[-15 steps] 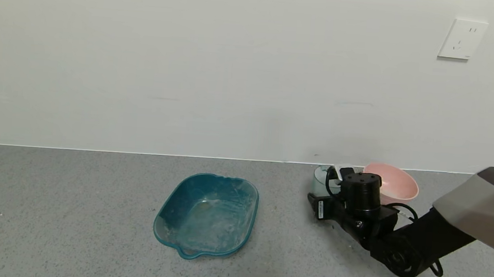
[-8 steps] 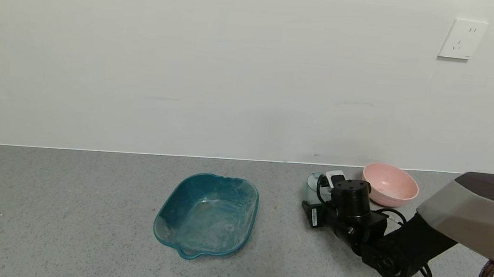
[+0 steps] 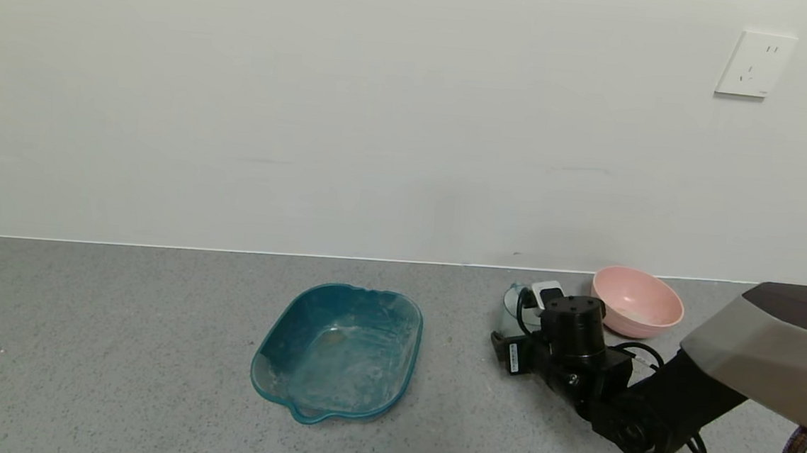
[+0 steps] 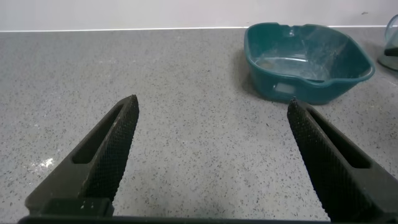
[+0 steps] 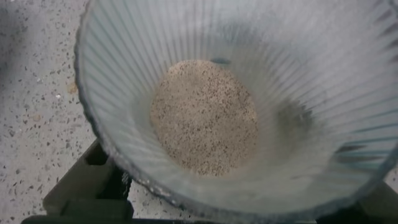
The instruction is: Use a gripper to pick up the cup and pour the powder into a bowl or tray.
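Grey speckled table top runs back to a plain white wall, socket (image 3: 756,64) high on the right. Off to the left, out of the head view, my left gripper (image 4: 211,155) hangs over bare table top, fingers (image 4: 109,149) spread wide with nothing between them, parked. Next along is the teal tray (image 3: 405,358), dusty inside, well apart from the action. Further right, my right gripper (image 3: 537,300) is at the cup (image 3: 513,304), a white pad at its rim; the wrist view looks straight down into the ribbed cup (image 5: 124,93) with black finger parts under its edge, and I judge my fingers are letting go of it, though the contact itself is hidden. The cup is empty, no powder spilled that I can see. The pink bowl (image 3: 660,319) is just beyond to the right, near the cup but not touching. Risks, as I judge them: grip on a thin slick rim could slip when I lift or tilt, dropping the cup. The bowl is light and loose, so bumping it with my wrist housing (image 3: 574,324) could shove it away.
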You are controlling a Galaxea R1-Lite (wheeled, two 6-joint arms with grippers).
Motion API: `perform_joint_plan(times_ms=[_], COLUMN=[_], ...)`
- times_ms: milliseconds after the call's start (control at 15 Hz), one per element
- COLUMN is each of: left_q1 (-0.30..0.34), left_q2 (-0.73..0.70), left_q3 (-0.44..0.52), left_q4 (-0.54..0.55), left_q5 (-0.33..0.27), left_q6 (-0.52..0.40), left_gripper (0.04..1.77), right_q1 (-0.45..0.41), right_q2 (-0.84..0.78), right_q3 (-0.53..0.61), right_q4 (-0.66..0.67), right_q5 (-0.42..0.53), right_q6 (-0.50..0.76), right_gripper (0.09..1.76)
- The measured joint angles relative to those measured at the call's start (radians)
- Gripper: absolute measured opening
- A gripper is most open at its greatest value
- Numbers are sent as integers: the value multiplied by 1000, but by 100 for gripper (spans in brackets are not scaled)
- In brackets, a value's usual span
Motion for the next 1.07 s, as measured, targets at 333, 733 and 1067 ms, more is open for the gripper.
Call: perform_joint_plan(times_ms=[333, 733, 1067], left_q1=[0, 0, 0], left_q2=[0, 0, 0], left_q3=[0, 0, 0], left_q4=[0, 0, 0], left_q5=[0, 0, 0], left_q6=[0, 0, 0], left_gripper=[172, 172, 172], right_q1=[7, 10, 18], right_q2=[-22, -138, -367], right_q3=[5, 25, 39], right_q4=[21, 211, 501], right_q5=[1, 6, 26], right_q6=[-1, -8, -8], right_gripper=[163, 167, 169])
